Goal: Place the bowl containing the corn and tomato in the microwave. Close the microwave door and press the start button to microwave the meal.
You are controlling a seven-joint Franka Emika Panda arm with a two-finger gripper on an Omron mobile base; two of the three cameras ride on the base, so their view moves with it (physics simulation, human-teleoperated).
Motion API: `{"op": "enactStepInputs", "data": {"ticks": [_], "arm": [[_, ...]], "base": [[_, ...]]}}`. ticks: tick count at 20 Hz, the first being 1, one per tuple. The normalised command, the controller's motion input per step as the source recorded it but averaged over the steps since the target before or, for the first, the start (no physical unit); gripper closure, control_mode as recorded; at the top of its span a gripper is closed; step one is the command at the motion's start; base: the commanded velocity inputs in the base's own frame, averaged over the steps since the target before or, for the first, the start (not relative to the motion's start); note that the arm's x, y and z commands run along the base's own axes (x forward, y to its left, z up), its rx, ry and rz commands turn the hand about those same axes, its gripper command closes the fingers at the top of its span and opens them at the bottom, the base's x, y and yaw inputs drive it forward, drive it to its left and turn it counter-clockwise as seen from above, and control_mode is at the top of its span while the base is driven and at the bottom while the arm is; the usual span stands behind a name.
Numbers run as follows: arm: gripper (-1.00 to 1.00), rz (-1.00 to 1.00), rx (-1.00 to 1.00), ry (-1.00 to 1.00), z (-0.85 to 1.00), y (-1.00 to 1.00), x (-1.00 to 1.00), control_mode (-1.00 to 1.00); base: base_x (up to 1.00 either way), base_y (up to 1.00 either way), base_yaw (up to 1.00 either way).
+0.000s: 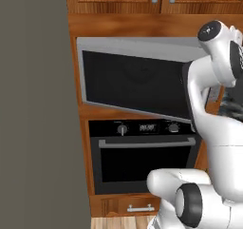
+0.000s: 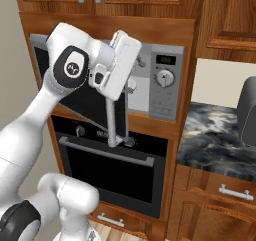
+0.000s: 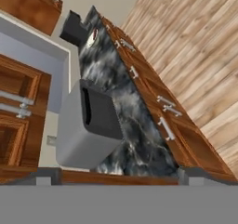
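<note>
Wooden cabinetry frames the microwave (image 2: 150, 82), whose microwave door (image 1: 135, 83) stands partly swung out above the black oven (image 1: 142, 159). The gripper (image 2: 131, 85) sits by the door's handle bar (image 2: 111, 120) with jaws spread, holding nothing (bowl unseen here). Pushing off-centre could make the hand slip past the door, leaving it ajar.

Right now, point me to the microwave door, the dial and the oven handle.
microwave door (image 1: 135, 83), left base view, on its dark window.
dial (image 2: 164, 77), right base view, on the round knob's face.
oven handle (image 1: 142, 143), left base view, mid-bar.
</note>
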Motion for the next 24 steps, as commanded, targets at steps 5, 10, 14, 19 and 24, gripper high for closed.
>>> {"op": "enactStepInputs", "data": {"ticks": [5, 10, 14, 19, 24], "arm": [[-1.00, -0.18, -0.09, 0.00, -0.25, 0.00, 1.00, -1.00], [-1.00, -0.17, -0.04, 0.00, -0.15, 0.00, 1.00, -1.00], [-1.00, -0.16, 0.00, 0.00, -0.01, 0.00, 1.00, -1.00], [-1.00, -0.14, 0.00, 0.00, 0.00, 0.00, 1.00, -1.00], [-1.00, -0.12, 0.01, -0.02, 0.00, 0.00, 1.00, -1.00]], "base": [[0.00, 0.00, 0.00], [0.00, 0.00, 0.00], [0.00, 0.00, 0.00], [0.00, 0.00, 0.00], [0.00, 0.00, 0.00]]}}
